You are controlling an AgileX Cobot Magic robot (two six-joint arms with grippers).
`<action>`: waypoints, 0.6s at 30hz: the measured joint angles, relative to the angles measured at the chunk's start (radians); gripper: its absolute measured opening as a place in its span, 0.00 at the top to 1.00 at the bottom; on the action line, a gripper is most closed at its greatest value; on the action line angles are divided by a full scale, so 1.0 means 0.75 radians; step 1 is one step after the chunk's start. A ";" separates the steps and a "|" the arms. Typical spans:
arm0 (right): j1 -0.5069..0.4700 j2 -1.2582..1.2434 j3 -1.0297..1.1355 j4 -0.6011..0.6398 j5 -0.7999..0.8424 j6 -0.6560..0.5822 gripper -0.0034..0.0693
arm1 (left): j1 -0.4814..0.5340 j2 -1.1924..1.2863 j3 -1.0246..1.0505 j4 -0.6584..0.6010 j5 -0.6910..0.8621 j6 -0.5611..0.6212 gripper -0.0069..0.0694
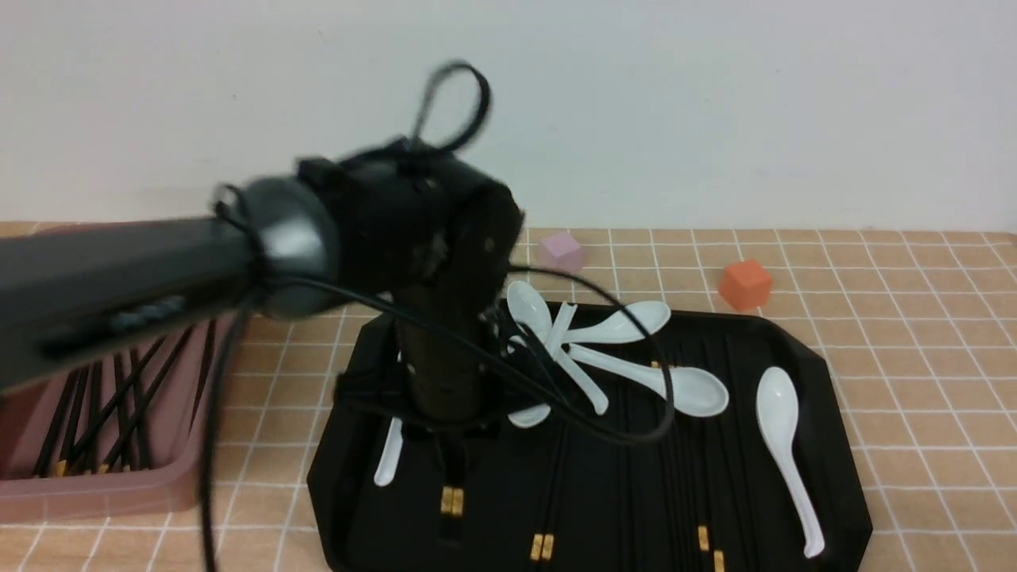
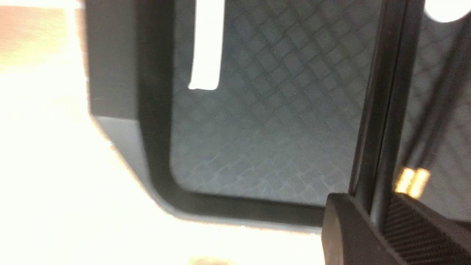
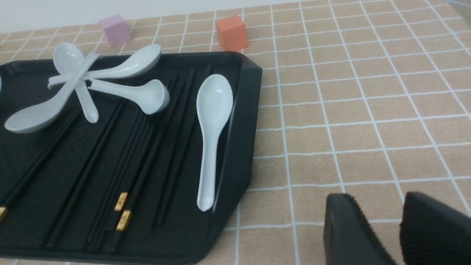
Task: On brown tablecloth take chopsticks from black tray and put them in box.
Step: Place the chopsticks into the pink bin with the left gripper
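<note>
The black tray (image 1: 802, 357) lies on the brown tablecloth (image 1: 914, 318) and holds several black chopsticks (image 1: 699, 413) among white spoons. My left gripper (image 1: 449, 441) points down over the tray's left part. In the left wrist view it (image 2: 375, 202) is shut on a pair of chopsticks (image 2: 386, 92) low over the tray floor (image 2: 276, 129). Their gold-banded ends (image 1: 451, 500) show below the fingers. The box (image 1: 95, 496) stands at the left with several chopsticks (image 1: 103, 413) inside. My right gripper (image 3: 381, 198) is open and empty over the cloth, right of the tray (image 3: 243, 121); it is out of the front view.
White spoons (image 1: 783, 421) lie in the tray, some crossed in a pile (image 1: 572, 342). One spoon handle (image 2: 206, 44) lies near my left gripper. A pink cube (image 1: 562, 250) and an orange cube (image 1: 744, 284) stand behind the tray. My left arm hides part of the box.
</note>
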State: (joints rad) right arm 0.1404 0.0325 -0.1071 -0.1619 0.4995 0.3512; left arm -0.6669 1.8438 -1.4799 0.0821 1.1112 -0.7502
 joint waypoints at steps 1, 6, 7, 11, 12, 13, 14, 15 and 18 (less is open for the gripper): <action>0.000 0.000 0.000 0.000 0.000 0.000 0.62 | 0.019 -0.039 0.000 -0.001 0.018 0.000 0.75; 0.000 0.000 0.000 0.000 0.000 0.000 0.62 | 0.231 -0.178 0.000 0.030 0.135 0.050 0.75; 0.000 0.000 0.000 0.000 0.000 0.000 0.62 | 0.282 -0.197 0.000 0.046 0.140 0.067 0.75; 0.000 0.000 0.000 0.000 0.000 0.000 0.62 | 0.523 -0.254 0.000 0.100 0.144 0.175 0.75; 0.000 0.000 0.000 0.000 0.000 0.000 0.62 | 0.590 -0.256 0.000 0.107 0.147 0.204 0.75; 0.000 0.000 0.000 0.000 0.000 0.000 0.62 | 0.665 -0.256 0.000 0.114 0.150 0.238 0.75; 0.000 0.000 0.000 0.000 0.000 0.000 0.62 | 0.700 -0.254 0.000 0.115 0.151 0.253 0.75; 0.000 0.000 0.000 0.000 0.000 0.000 0.62 | 0.772 -0.243 0.000 0.118 0.153 0.284 0.75; 0.000 0.000 0.000 0.000 0.000 0.000 0.62 | 0.874 -0.191 0.000 0.120 0.153 0.330 0.75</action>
State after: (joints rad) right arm 0.1404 0.0325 -0.1071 -0.1619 0.4995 0.3512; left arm -0.0117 1.7009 -1.4799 0.1723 1.2258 -0.5025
